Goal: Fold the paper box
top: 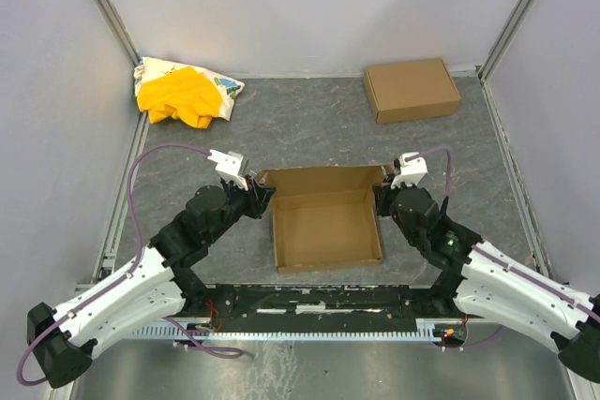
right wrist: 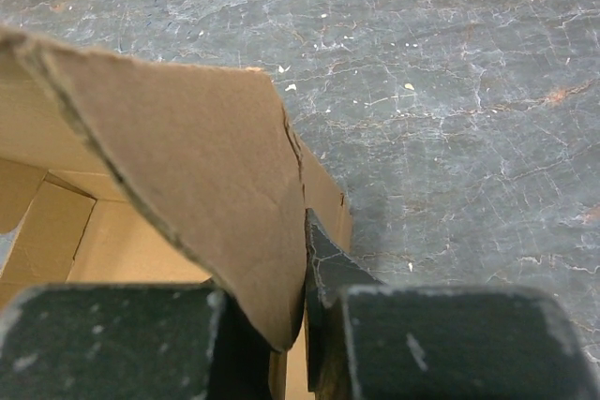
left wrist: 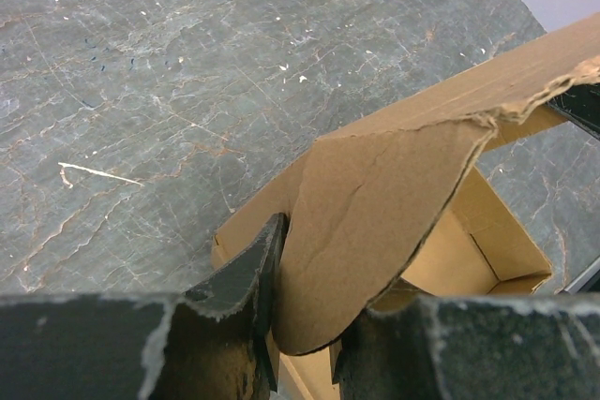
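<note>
While pinched at both far corners, lies on the table point(top: 309, 128) between the arms: paper box point(top: 326, 231), open side up, far wall point(top: 323, 179) running left to right. Clamped on the left corner flap point(left wrist: 375, 222), left gripper point(top: 260, 196); clamped on the right corner flap point(right wrist: 187, 166), right gripper point(top: 382, 192). Equally near both, each claw just outside its corner.

Lab robot cell: white panel walls point(top: 300, 7) around a grey tabletop point(top: 309, 128)
</note>
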Controlling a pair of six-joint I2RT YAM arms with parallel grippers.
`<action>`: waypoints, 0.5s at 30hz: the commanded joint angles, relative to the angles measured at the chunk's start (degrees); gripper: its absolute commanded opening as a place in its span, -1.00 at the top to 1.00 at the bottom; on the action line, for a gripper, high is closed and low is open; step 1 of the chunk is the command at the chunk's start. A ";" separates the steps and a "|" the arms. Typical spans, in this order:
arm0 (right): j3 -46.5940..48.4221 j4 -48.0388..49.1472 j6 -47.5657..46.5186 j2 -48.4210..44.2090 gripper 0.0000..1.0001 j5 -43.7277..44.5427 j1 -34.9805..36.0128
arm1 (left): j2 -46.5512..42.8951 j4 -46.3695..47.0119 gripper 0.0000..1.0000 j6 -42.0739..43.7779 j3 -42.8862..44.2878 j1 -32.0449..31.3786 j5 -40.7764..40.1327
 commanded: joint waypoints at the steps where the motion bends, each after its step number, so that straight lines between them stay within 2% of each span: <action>1: 2.79 -2.46 2.84 0.68 0.77 -3.55 1.25 | 0.65 -2.05 0.44 -1.48 0.01 -0.55 1.13; 15: 6.41 -2.93 2.37 4.33 0.77 -3.45 1.46 | 1.50 -3.26 0.44 0.18 1.21 -0.62 1.46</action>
